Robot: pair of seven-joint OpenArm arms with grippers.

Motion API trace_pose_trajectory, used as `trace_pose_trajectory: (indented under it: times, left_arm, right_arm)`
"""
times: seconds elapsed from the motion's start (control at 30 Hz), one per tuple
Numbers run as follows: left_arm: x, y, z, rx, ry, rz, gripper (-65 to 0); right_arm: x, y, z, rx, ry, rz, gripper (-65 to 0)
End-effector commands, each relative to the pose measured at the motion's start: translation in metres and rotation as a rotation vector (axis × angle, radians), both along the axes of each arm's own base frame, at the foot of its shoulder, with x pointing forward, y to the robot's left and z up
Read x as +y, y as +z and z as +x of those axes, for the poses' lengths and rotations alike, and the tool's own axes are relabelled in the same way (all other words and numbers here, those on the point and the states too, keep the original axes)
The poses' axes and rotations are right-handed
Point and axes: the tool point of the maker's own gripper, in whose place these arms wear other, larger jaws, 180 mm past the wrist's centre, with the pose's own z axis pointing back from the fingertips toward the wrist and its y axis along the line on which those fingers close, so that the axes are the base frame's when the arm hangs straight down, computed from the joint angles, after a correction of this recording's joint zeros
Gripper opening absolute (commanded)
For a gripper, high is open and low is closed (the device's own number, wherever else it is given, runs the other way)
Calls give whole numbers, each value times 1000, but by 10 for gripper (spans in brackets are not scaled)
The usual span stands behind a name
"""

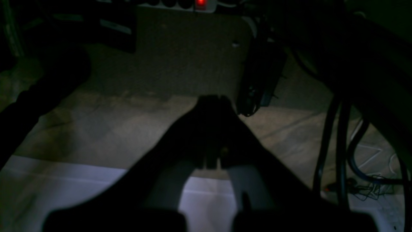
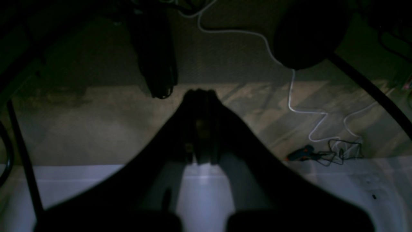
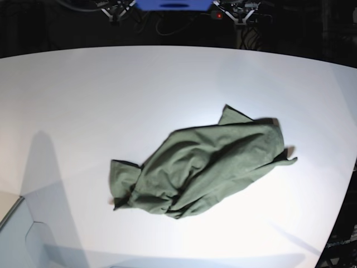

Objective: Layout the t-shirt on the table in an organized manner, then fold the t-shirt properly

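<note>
The olive-green t-shirt lies crumpled in a heap right of the middle of the white table, one sleeve poking out toward the left front. Both arms show in part at the top edge of the base view. In the left wrist view my left gripper is a dark outline with its fingertips together, shut on nothing, past the table's edge and over the floor. The right wrist view has my right gripper in the same pose, fingertips pressed together and empty. Neither wrist view takes in the t-shirt.
Both wrist views are dim and look down at a brownish floor. Black cables hang at the right of the left wrist view. A white cord and a small tool lie on the floor. A power strip with a red light sits far off.
</note>
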Motion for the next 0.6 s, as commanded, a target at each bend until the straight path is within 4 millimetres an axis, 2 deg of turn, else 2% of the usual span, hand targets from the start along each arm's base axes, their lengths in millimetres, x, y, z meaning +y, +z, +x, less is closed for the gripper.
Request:
trace_pose_trajectory:
  times: [0.0, 0.13, 0.2, 0.33, 0.43, 0.5, 0.57]
  left_arm:
    - [3, 0, -1, -1, 4, 11, -646]
    - [4, 0, 0, -3, 4, 13, -646]
    - [12, 1, -1, -1, 2, 23, -647]
    - [21, 4, 2, -35, -4, 34, -648]
    - [34, 10, 0, -79, -9, 49, -648]
    - [40, 17, -13, -90, -23, 55, -648]
    - [46, 25, -22, -114, -39, 61, -648]
  right_arm:
    - [0, 0, -2, -1, 0, 7, -650]
    - [0, 0, -2, -1, 0, 7, -650]
    - [-1, 0, 0, -12, 1, 5, -650]
    - [-13, 6, 3, -76, 11, -15, -650]
    - [-27, 14, -6, -109, 25, -38, -650]
    - [-35, 21, -13, -132, 35, -50, -650]
    - [-52, 31, -17, -161, 49, -78, -650]
